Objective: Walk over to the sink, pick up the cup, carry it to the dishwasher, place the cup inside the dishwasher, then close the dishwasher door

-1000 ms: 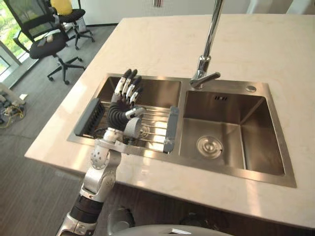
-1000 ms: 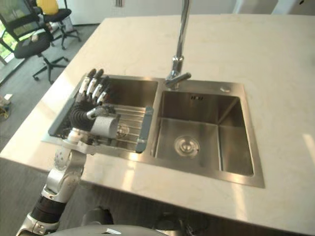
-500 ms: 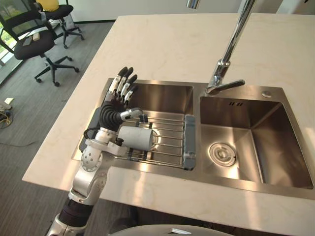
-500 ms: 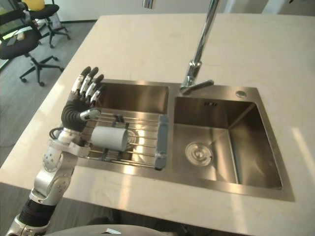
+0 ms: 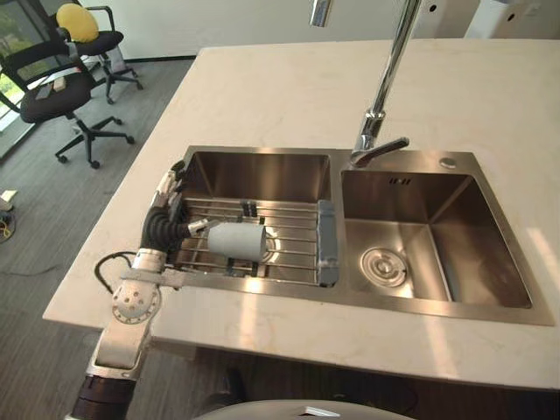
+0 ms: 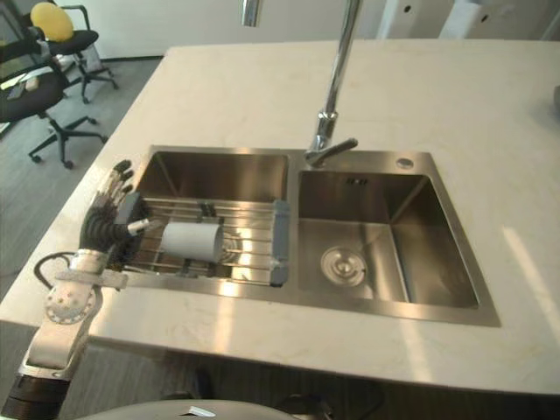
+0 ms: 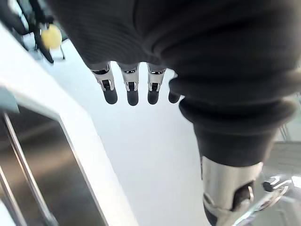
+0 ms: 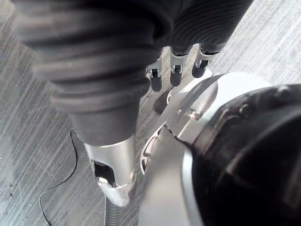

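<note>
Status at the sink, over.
Left hand open, no grip. Right hand open, idle. Cup on its side on sink rack, beside left hand. Nothing blocking.

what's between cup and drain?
The cup and drain are separated by rack wires, the rack's grey end bar and the basin divider; left eye view shows it.

I see the cup lying on its side on the wire rack, which spans the left basin of the sink. My left hand stands at the rack's left end with its fingers straight and its thumb just beside the cup.
</note>
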